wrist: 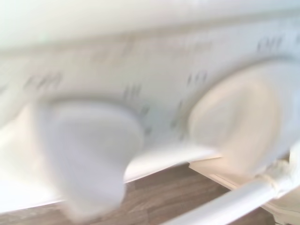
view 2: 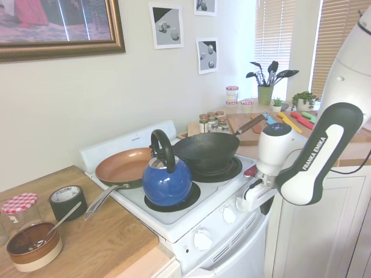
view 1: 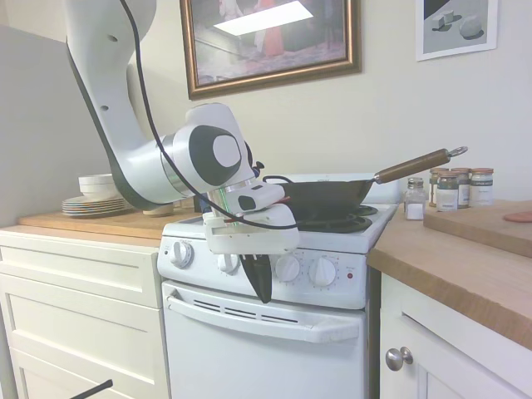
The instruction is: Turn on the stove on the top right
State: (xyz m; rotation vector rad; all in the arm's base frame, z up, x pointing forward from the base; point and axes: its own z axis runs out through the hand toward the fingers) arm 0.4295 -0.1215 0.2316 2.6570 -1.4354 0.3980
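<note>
Where knobs line stove [view 1: 274,241] (tool [view 1: 261,287] close)

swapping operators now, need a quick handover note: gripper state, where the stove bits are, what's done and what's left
Gripper: at the knob row on the stove front, dark fingers pointing down past the knobs; shut.
On the stove: black wok, blue kettle, copper pan.
Done: arm brought to the knobs.
Left: grasp the knob for the top right burner and turn it; no turn is visible yet.
</note>
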